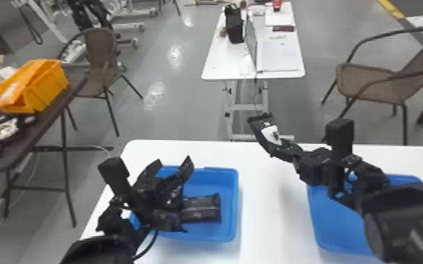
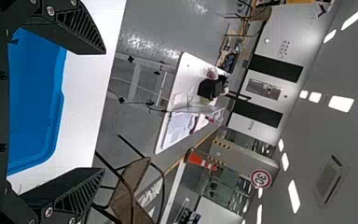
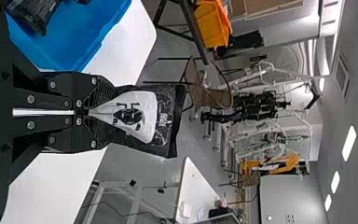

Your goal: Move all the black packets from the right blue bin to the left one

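While our R gripper (image 3: pixel 98 112) clamps a black pkt (image 3: pixel 170 121) up to the R of the L bin (image 1: pixel 234 210), our L gripper (image 1: pixel 173 163) is over it, fingers apart; if we swing in w/o clearing L, they prob. bump & we drop the pkt.

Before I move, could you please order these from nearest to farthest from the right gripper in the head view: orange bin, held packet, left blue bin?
1. Held packet: gripped by the right gripper.
2. Left blue bin: on the white table, robot's left.
3. Orange bin: far left, on the dark table.
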Robot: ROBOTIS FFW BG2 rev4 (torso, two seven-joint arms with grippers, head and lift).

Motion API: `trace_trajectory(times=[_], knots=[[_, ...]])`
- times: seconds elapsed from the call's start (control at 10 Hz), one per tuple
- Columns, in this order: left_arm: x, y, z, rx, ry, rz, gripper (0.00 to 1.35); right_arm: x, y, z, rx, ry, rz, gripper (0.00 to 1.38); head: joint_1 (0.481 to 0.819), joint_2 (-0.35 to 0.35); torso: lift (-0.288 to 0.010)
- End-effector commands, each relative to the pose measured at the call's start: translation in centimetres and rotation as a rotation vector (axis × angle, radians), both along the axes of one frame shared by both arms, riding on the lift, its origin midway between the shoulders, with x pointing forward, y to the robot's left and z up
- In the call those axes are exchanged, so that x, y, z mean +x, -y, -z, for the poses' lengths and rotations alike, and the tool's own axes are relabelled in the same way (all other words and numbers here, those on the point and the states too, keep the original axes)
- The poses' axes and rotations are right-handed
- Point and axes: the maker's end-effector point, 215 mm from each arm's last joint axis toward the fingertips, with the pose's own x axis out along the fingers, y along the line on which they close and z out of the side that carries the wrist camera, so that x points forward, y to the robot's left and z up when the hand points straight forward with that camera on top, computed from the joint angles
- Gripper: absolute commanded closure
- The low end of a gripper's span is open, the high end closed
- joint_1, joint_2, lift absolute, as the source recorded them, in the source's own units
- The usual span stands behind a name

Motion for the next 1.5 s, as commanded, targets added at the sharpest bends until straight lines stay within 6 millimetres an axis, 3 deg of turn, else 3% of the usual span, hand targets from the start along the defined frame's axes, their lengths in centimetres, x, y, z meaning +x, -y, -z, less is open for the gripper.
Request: trace_trajectory(times=[0.0, 0.2, 0.4, 0.5, 0.8, 1.1, 1.4], knots=[[0.3, 1.1, -0.3, -0.012, 0.009, 0.012, 0.14, 0.0, -2.9, -1.4, 0.009, 0.022, -0.061, 1.14, 0.695, 0.191, 0.000], [0.9, 3.9, -1.6, -0.086, 0.029, 0.049, 0.14, 0.3, -6.0, -3.6, 0.032, 0.066, -0.124, 1.14, 0.695, 0.217, 0.000], [1.8, 7.8, -4.5, -0.272, 0.064, 0.092, 0.14, -0.4, -8.2, -4.2, 0.040, 0.079, -0.181, 1.14, 0.695, 0.217, 0.000], [2.2, 8.6, -5.9, -0.299, 0.097, 0.105, 0.14, -0.7, -8.8, -4.2, 0.042, 0.078, -0.194, 1.14, 0.695, 0.208, 0.000], [2.6, 8.6, -7.7, -0.345, 0.138, 0.095, 0.14, -1.2, -9.7, -4.0, 0.050, 0.064, -0.218, 1.14, 0.695, 0.199, 0.000], [2.5, 7.6, -5.7, -0.298, 0.103, 0.063, 0.14, -1.8, -11.2, -4.4, 0.063, 0.055, -0.252, 1.14, 0.695, 0.216, 0.000], [3.0, 7.3, -5.8, -0.284, 0.110, 0.056, 0.14, -3.2, -13.4, -5.0, 0.085, 0.042, -0.321, 1.14, 0.695, 0.248, 0.000]])
